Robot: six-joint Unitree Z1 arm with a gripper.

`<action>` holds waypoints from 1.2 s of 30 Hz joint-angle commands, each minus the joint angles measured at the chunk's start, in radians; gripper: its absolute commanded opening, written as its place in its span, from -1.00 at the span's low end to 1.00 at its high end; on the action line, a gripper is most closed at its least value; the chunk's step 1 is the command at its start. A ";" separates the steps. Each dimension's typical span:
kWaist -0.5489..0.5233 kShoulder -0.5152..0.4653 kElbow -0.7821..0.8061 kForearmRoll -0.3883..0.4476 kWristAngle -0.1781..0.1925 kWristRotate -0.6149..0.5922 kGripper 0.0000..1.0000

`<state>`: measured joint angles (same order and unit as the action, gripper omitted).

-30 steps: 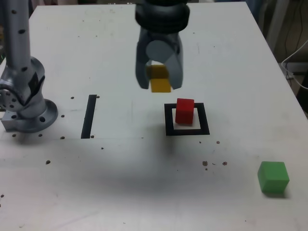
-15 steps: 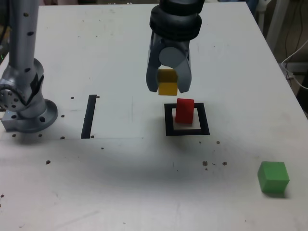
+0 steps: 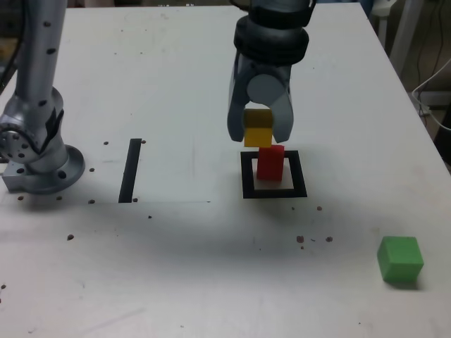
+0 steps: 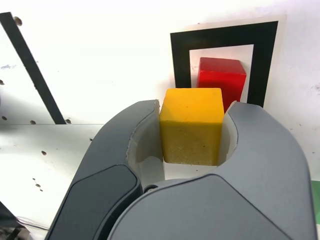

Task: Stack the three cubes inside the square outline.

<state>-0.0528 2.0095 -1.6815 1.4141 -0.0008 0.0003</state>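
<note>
The small matte yellow cube (image 4: 191,125) was clamped between the grey jaws of the gripper (image 3: 258,134) and was held in the air, just above the small matte red cube (image 3: 270,162) but not squarely over it, as the wrist view showed. The red cube was seated on the pale centre of the flat black square outline (image 3: 247,176). The small matte green cube (image 3: 400,260) was left well apart, near the table edge at the exterior view's right. For a good placement, the offset would best be corrected first, the yellow cube lowered gently until its base was borne flat, and only then released.
</note>
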 commanded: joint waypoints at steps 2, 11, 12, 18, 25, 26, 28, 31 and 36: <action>0.011 0.014 -0.010 -0.007 -0.008 0.014 -0.33; 0.016 0.029 -0.003 -0.037 -0.014 0.027 -0.33; 0.016 0.029 0.001 -0.038 -0.014 0.027 -0.32; 0.016 0.031 0.013 -0.040 -0.024 0.036 -0.23; 0.018 0.034 0.011 -0.055 -0.030 0.038 -0.22; 0.018 0.035 0.013 -0.059 -0.028 0.038 -0.22; 0.020 0.038 0.019 -0.068 -0.026 0.039 -0.22; 0.024 0.040 0.025 -0.078 -0.023 0.043 -0.22; 0.027 0.040 0.027 -0.077 -0.025 0.049 -0.20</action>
<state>-0.0284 2.0453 -1.6557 1.3359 -0.0242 0.0477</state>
